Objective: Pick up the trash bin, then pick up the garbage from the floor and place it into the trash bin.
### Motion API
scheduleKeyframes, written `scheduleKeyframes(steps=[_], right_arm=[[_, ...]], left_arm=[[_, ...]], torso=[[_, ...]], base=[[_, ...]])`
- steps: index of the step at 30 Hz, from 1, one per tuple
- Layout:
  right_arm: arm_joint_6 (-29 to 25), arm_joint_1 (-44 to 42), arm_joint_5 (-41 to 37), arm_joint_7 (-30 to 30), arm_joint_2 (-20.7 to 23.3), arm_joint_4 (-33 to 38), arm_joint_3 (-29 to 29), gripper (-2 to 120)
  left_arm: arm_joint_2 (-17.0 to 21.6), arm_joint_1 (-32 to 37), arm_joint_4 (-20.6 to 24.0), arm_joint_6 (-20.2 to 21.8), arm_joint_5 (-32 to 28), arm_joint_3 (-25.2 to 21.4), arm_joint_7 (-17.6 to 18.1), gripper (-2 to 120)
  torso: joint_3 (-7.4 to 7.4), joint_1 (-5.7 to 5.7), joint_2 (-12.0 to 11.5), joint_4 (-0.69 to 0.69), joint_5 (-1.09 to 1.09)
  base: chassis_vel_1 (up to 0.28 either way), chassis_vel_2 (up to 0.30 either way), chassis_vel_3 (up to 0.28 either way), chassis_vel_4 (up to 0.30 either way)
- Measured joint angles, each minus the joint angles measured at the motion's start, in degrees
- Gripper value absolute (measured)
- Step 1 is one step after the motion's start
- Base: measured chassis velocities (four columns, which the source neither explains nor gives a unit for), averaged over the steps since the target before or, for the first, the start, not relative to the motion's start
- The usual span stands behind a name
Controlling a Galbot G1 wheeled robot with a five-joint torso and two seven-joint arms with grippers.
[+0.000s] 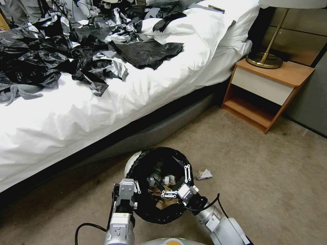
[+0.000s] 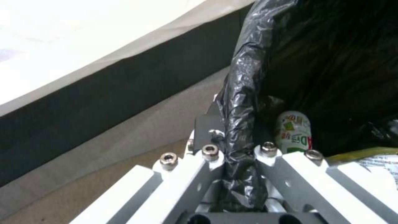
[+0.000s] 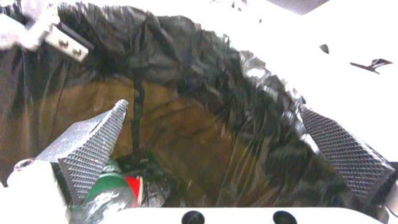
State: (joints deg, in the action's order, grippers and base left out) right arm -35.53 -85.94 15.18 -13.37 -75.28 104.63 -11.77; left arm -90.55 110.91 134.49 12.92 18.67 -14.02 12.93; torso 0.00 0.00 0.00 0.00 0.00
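Note:
The trash bin (image 1: 160, 149), a white bucket with a black liner, is close in front of me beside the bed. My left gripper (image 1: 136, 190) is shut on its liner-covered rim (image 2: 238, 149) at the bin's left side. Over the bin's right side my right gripper (image 1: 175, 182) is open with nothing between its fingers, looking down into the liner (image 3: 213, 105). Inside lie garbage pieces: small bottles (image 2: 294, 132), one with a green and red label (image 3: 112, 189), and brown paper (image 1: 163, 200). A white tissue (image 1: 203, 174) lies on the carpet just right of the bin.
The bed (image 1: 102, 112) runs along the left, its white sheet strewn with black and silver plastic sheets (image 1: 68, 47). A wooden nightstand (image 1: 269, 92) with a brass lamp (image 1: 265, 59) stands at the back right. Open carpet (image 1: 272, 190) lies to the right.

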Motion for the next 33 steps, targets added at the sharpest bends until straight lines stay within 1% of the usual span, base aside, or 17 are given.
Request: scheduleKeyframes(steps=[8,11,12,15,16,17,19,20,22,23,24,25,26,32,33], right_arm=[[-1.0,-0.6,0.0,0.0,0.2,2.6,0.0,100],[-1.2,-1.0,0.1,0.8,0.3,6.4,-0.3,100],[-1.2,-1.0,0.1,0.8,0.3,6.4,-0.3,100],[-1.1,-1.7,-0.1,3.3,0.0,12.6,-1.3,100],[-1.1,-1.7,-0.1,3.3,0.0,12.6,-1.3,100],[-0.9,-1.9,-0.4,4.2,-0.1,14.0,-1.6,100],[-0.3,-2.7,-0.5,7.8,-0.6,16.5,-2.6,100],[-0.3,-2.7,-0.5,7.8,-0.6,16.5,-2.6,100],[0.3,-3.8,0.4,12.3,-1.4,17.5,-3.9,100],[0.5,-4.0,0.7,13.4,-1.5,17.5,-4.2,100],[1.2,-5.4,1.6,17.1,-2.0,17.4,-5.1,100],[1.2,-5.4,1.6,17.1,-2.0,17.4,-5.1,100],[2.3,-7.4,1.9,20.7,-2.3,16.5,-6.0,100],[3.6,-13.0,0.4,27.1,-3.1,12.8,-8.8,100],[3.6,-13.0,0.4,27.1,-3.1,12.8,-8.8,100]], left_arm=[[0.0,0.1,0.0,0.0,0.1,-0.2,0.0,0],[-0.1,0.0,0.0,0.0,0.1,-0.3,0.0,0],[-0.1,0.0,0.0,0.0,0.1,-0.3,0.0,0],[-0.3,0.0,-0.5,0.0,0.1,-0.5,0.1,0],[-0.3,0.0,-0.5,0.0,0.1,-0.5,0.1,0],[-0.3,-0.1,-0.6,0.0,0.1,-0.6,0.1,0],[-0.4,-0.1,-0.7,0.0,0.1,-0.7,0.1,0],[-0.4,-0.1,-0.7,0.0,0.1,-0.7,0.1,0],[-0.6,-0.1,-0.7,0.0,0.1,-0.8,0.2,0],[-0.6,-0.1,-0.7,0.0,0.1,-0.8,0.2,0],[-0.6,-0.1,-0.6,0.0,0.1,-0.8,0.2,0],[-0.6,-0.1,-0.6,0.0,0.1,-0.8,0.2,0],[-0.6,-0.1,-0.6,0.0,0.0,-0.9,0.2,0],[-0.5,0.1,-0.2,0.0,-0.2,-1.5,0.2,0],[-0.5,0.1,-0.2,0.0,-0.2,-1.5,0.2,0]], torso=[[0.0,0.0,0.0,0.0,0.0],[0.0,0.0,0.0,0.0,0.0],[0.0,0.0,0.0,0.0,0.0],[0.0,0.0,0.0,0.01,0.0],[0.0,0.0,0.0,0.01,0.0],[0.0,0.0,0.0,0.0,0.0],[0.0,0.0,0.0,0.0,0.0],[0.0,0.0,0.0,0.0,0.0],[0.0,0.0,0.0,0.0,0.0],[0.0,0.0,0.0,0.0,0.0],[0.0,0.0,0.0,0.0,0.0],[0.0,0.0,0.0,0.0,0.0],[0.0,-0.01,0.0,0.0,0.0],[0.0,0.0,0.0,-0.01,0.0],[0.0,0.0,0.0,-0.01,0.0]], base=[[0.0,0.0,0.0,0.0],[0.0,0.0,0.0,0.0],[0.0,0.0,0.0,0.0],[0.0,0.0,0.0,0.0],[0.0,0.0,0.0,0.0],[0.0,0.0,0.0,0.0],[0.0,0.0,0.0,0.0],[0.0,0.0,0.0,0.0],[0.0,0.0,0.0,0.0],[0.0,0.0,0.0,0.0],[0.0,0.0,0.0,0.0],[0.0,0.0,0.0,0.0],[0.0,0.0,0.0,0.0],[0.0,0.0,0.0,0.0],[0.0,0.0,0.0,0.0]])
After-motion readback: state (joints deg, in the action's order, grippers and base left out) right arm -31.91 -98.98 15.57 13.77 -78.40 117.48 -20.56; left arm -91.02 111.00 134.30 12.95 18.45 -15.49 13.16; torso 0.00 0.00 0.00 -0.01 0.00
